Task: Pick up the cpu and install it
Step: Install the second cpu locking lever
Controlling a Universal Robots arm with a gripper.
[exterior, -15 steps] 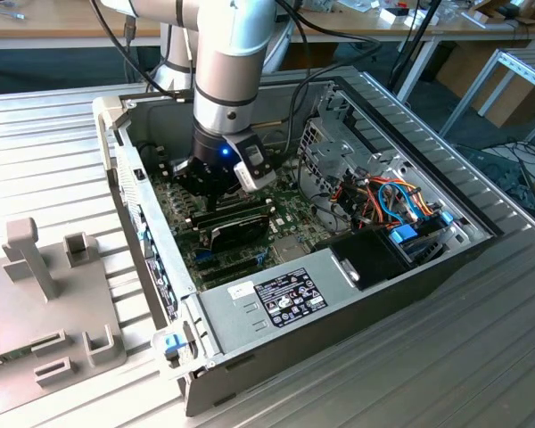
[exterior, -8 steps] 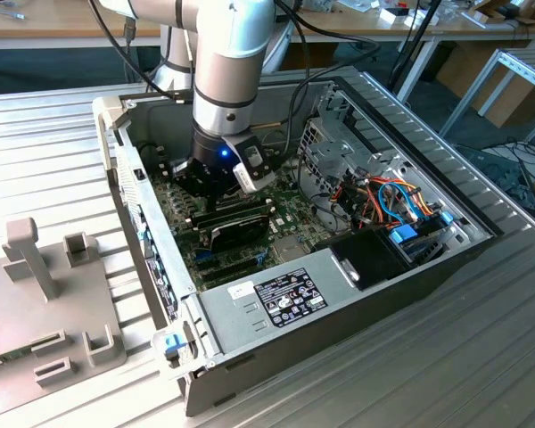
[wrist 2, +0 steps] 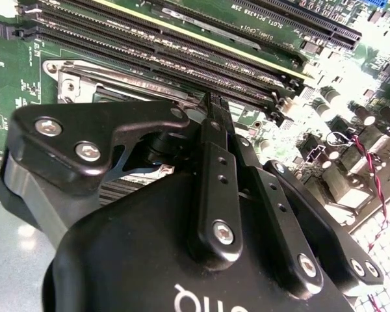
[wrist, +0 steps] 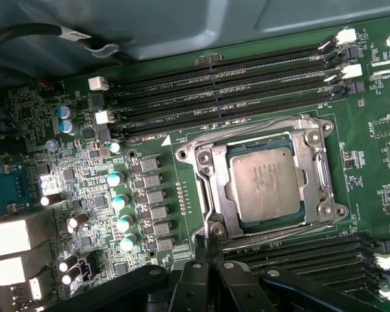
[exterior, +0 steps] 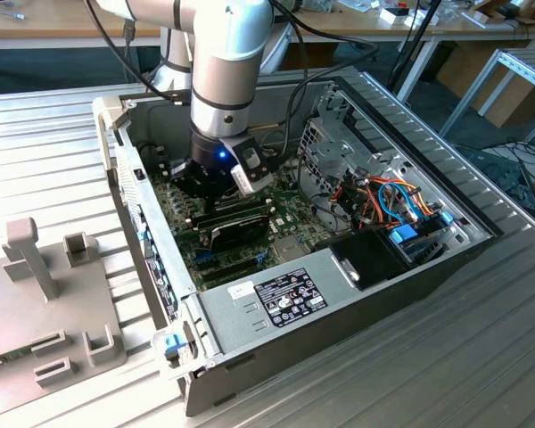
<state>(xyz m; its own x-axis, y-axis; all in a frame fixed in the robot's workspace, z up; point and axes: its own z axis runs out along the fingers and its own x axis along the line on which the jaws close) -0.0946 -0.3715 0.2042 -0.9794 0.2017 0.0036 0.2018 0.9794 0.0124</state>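
Inside socket frame [wrist: 266, 179]: cpu [wrist: 266, 183] seated flat | hand [wrist: 210, 260] above mobo [wrist: 156, 156], fingers pressed together, holding nothing

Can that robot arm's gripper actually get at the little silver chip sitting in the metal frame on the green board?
Probably yes. In the first wrist view the cpu lies face up inside the socket frame, with nothing covering its top. The gripper hangs just beside the frame, low inside the open computer case, so the way looks free.

A robotics lab is showing: an opened computer case [exterior: 276, 294] is lying under the gripper [exterior: 216, 171]; cluttered workbenches [exterior: 357, 22] are standing behind.
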